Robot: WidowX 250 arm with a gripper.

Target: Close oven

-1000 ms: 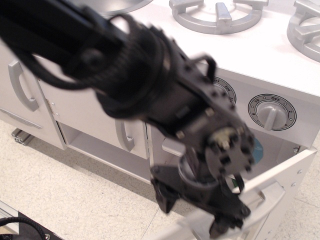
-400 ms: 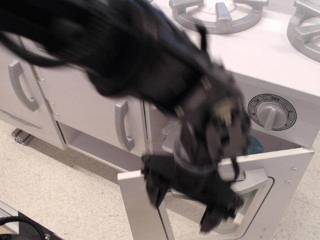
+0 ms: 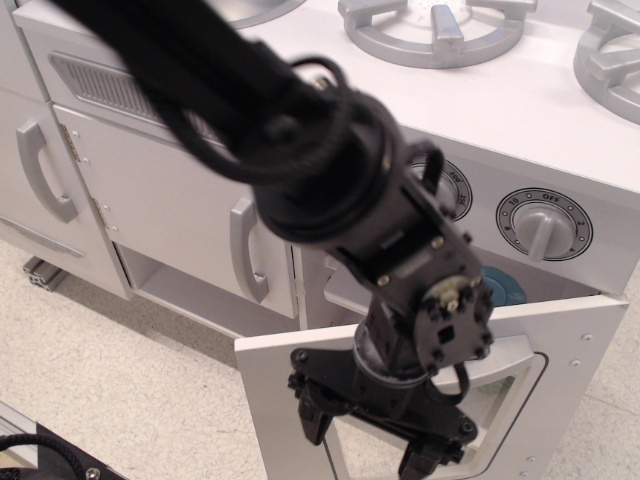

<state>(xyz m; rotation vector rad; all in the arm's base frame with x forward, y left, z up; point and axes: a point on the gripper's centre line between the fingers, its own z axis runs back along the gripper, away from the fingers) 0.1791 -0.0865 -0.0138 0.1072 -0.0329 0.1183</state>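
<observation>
Partly done, by the look of it: oven door (image 3: 290,385) raised near upright but standing ajar, a dark gap showing between its top edge and the oven (image 3: 560,285) opening under the knobs. Left to do, judging from that gap: pressing the door home flush with the front. End effector (image 3: 365,440) low in front of the door's window, fingers spread wide, grasping nothing. Grey bar handle (image 3: 510,355) mostly hidden behind the wrist. Around: timer knob (image 3: 543,225), burner grate (image 3: 435,25) on the white worktop (image 3: 530,95), cupboard door (image 3: 170,215) at left. Something teal (image 3: 500,290) just inside the opening, possibly in the door's way.
</observation>
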